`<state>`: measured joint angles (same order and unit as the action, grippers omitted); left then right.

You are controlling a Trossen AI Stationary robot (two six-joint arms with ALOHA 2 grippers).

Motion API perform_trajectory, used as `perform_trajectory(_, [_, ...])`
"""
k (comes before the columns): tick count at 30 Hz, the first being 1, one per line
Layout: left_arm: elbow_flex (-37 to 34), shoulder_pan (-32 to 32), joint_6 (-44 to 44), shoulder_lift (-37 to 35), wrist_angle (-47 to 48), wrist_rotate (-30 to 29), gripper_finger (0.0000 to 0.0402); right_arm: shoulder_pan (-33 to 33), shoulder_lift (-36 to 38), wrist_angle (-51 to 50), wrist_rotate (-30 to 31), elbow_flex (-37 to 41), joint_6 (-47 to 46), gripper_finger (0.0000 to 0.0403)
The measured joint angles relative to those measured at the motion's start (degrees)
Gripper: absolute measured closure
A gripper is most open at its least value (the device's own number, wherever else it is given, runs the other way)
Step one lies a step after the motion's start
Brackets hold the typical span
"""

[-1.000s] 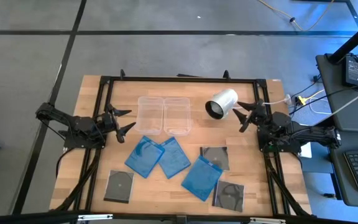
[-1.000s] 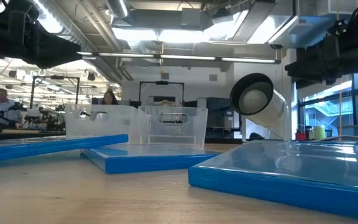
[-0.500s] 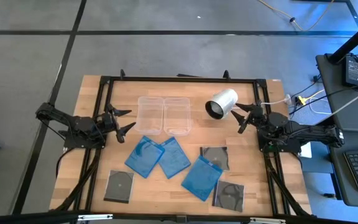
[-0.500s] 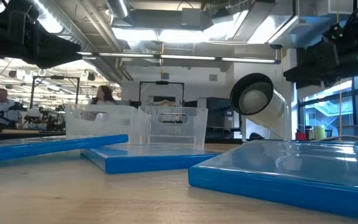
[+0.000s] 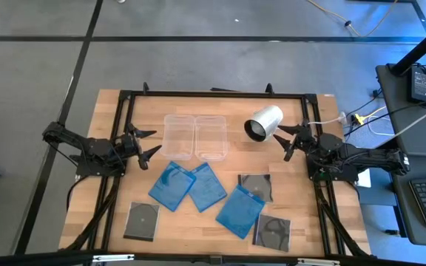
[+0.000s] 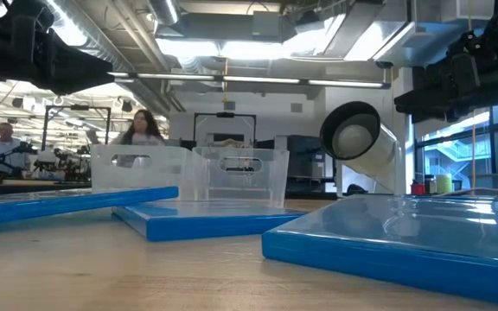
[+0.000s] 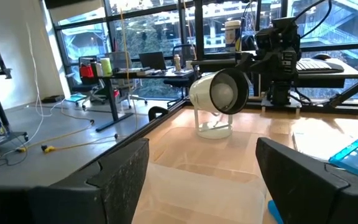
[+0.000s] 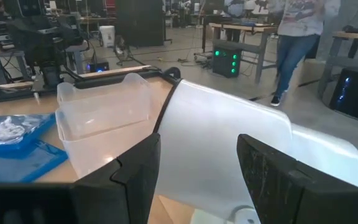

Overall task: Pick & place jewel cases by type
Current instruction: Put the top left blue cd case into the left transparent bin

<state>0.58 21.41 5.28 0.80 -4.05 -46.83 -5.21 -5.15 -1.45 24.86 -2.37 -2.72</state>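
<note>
The right gripper [image 5: 290, 140] has crept a little toward the white cylinder [image 5: 263, 123] over the last second, its open fingertips now just short of the cylinder's side, while the left gripper [image 5: 146, 143] has not moved at all; judged from this, sorting has not begun, since every jewel case lies untouched on the wooden table [image 5: 302, 229]. The right gripper's fingers stand wide apart and hold nothing; in the right wrist view the cylinder fills the space just ahead of them, with the two clear tubs [image 5: 196, 136] to the left of it. The left gripper, also spread wide and empty, hovers beside the nearer tub, on the side away from the cylinder. The nearest task items to the left gripper are two overlapping blue cases [image 5: 171, 185] [image 5: 207, 186], just past its fingertips toward the table's front edge, with a dark case [image 5: 142, 220] further on at the front corner. From the right gripper, a dark case [image 5: 256, 187] lies nearest, toward the front, touching a third blue case [image 5: 239, 210], and the last dark case [image 5: 272, 232] sits beyond that by the front edge. A person [image 6: 140, 127] shows in the room behind.
</note>
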Motion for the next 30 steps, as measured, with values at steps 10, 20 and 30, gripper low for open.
perform_trajectory(10, [0.01,0.00,-1.55,0.00,-0.51,0.02,0.0107,0.00,0.00,-0.21,-3.38,0.02,-3.10,0.0186])
perform_trajectory(20, [0.00,-0.02,-7.65,0.00,-0.92,-0.05,0.0107,-0.01,0.00,-0.21,-4.05,0.02,-6.16,0.0186])
perform_trajectory(30, [0.00,-0.02,-6.95,0.00,-1.58,0.36,0.0107,0.00,0.00,-0.17,-4.07,0.01,-7.57,0.0186])
